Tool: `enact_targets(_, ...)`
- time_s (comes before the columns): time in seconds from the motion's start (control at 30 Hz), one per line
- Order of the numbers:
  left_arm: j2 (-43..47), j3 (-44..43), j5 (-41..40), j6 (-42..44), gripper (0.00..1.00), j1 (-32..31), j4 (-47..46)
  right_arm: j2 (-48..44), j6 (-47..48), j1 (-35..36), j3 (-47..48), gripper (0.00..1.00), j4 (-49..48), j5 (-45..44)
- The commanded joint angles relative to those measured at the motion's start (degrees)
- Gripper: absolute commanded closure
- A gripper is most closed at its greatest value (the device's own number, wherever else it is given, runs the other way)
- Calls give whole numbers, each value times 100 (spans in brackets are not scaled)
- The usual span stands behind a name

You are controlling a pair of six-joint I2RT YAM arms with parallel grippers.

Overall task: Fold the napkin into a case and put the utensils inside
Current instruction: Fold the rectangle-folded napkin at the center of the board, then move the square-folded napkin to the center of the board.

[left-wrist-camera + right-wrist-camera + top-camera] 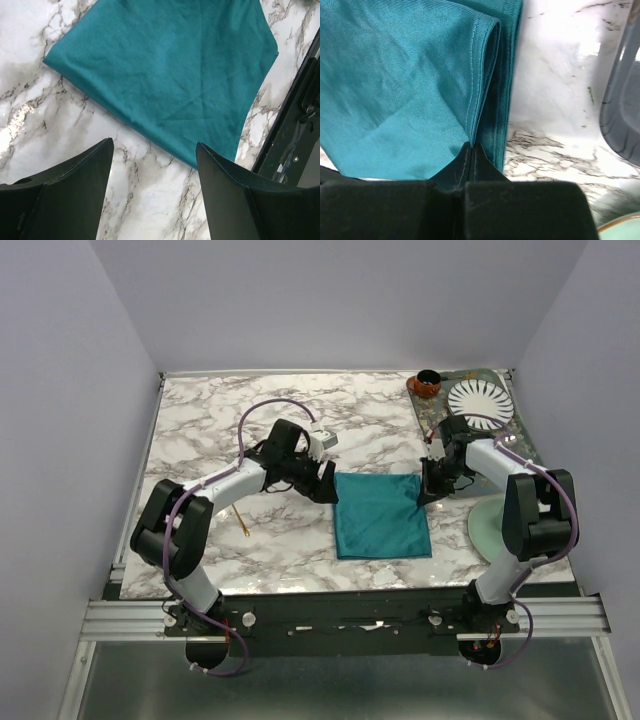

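The teal napkin (380, 515) lies flat mid-table as a broad, nearly square shape; no narrow case is in view. My left gripper (325, 483) hovers open just off the napkin's far left corner, and the left wrist view shows bare marble between its fingers (80, 190) and the napkin (165, 65) beyond them. My right gripper (428, 490) is shut on the upper layer's hem at the napkin's right edge (482, 75), its tips (471, 147) pinching the cloth. One thin gold utensil (240, 522) lies under the left arm.
A pale green saucer (490, 530) sits under the right arm. At the back right, a dark tray (520, 430) holds a striped plate (480, 400) and a brown cup (427, 384). The metal rail (295, 125) runs along the table's near edge.
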State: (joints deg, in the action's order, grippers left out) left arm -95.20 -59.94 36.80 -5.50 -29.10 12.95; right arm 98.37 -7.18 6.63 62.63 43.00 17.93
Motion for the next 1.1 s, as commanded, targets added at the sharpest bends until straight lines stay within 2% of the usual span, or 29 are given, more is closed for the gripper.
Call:
enact_targets(0.0,212,193,-15,-153,23,-25,-117,156,112,-39,170,98,121,-343)
enact_targets(0.1,230,202,-6,-127,23,-34,-109,253,120,-39,153,95,156,-378)
enact_targets(0.2,212,185,12,-118,23,-25,-74,279,85,-39,144,84,173,-510)
enact_targets(0.3,221,167,29,-118,23,-25,-65,236,94,-39,170,66,235,-633)
enact_targets(0.37,274,167,47,-118,23,-34,-56,139,111,-39,197,60,287,-651)
enact_targets(0.63,572,422,-85,-250,22,-8,-21,-37,217,-39,224,59,410,-704)
enact_targets(0.9,810,835,-41,-909,18,326,-188,524,226,-48,162,60,314,-450)
enact_targets(1.0,819,957,12,-1067,18,467,-188,683,182,-48,197,62,340,-221)
enact_targets(1.07,827,1028,64,-1172,19,615,-223,771,156,-48,197,68,332,-89)
